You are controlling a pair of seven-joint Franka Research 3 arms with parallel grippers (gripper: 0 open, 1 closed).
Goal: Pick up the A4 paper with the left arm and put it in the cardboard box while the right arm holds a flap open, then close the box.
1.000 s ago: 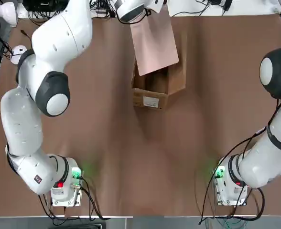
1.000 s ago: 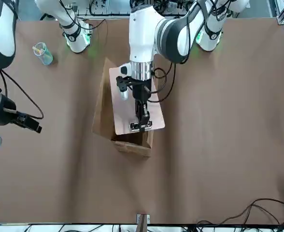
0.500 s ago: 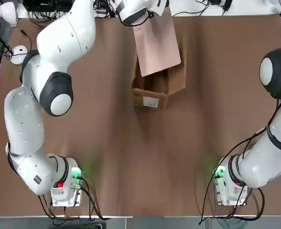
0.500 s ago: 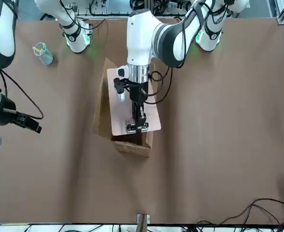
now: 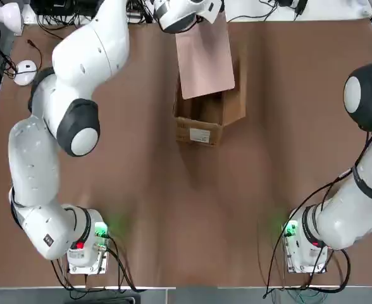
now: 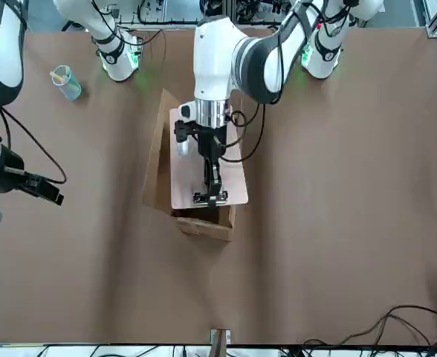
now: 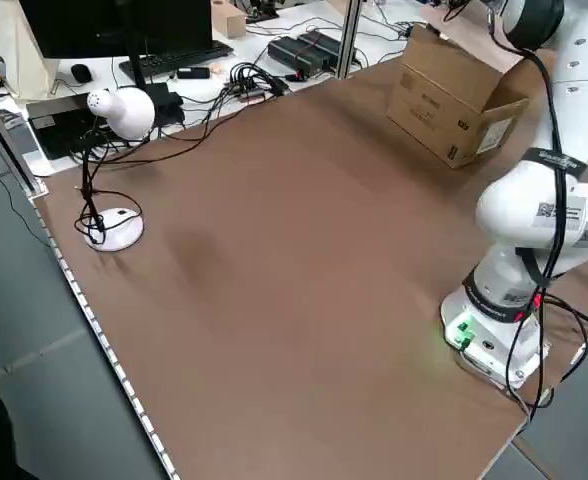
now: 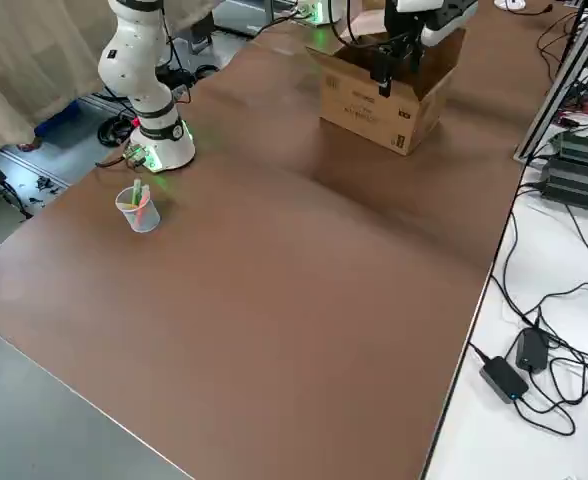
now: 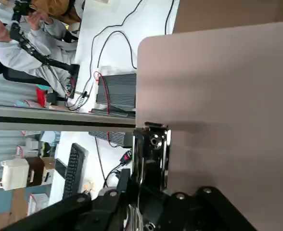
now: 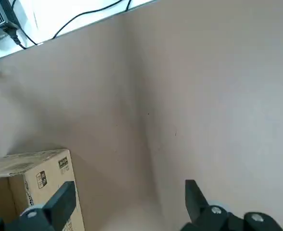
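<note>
The pale pink A4 paper (image 6: 207, 171) hangs over the open cardboard box (image 6: 200, 225), covering most of the opening. My left gripper (image 6: 211, 198) is shut on the dark clip (image 9: 153, 147) at the sheet's far short edge. From above, the A4 paper (image 5: 205, 60) hides the far part of the cardboard box (image 5: 202, 120), whose white label faces the robot. One long flap (image 6: 157, 152) stands open on the robot's right side. My right gripper (image 6: 46, 190) is open and empty, well away from the box at the table's right side. Its fingers (image 10: 192, 195) are spread wide.
A clear plastic cup (image 6: 66, 82) stands near the right arm's base. A white desk lamp (image 7: 114, 110) and cables stand on the table's far left corner. Power bricks and cables (image 8: 519, 365) lie beyond the far edge.
The left gripper shifted the paper slightly toward the robot's right and turned it to line up with the box. The right arm stayed still.
</note>
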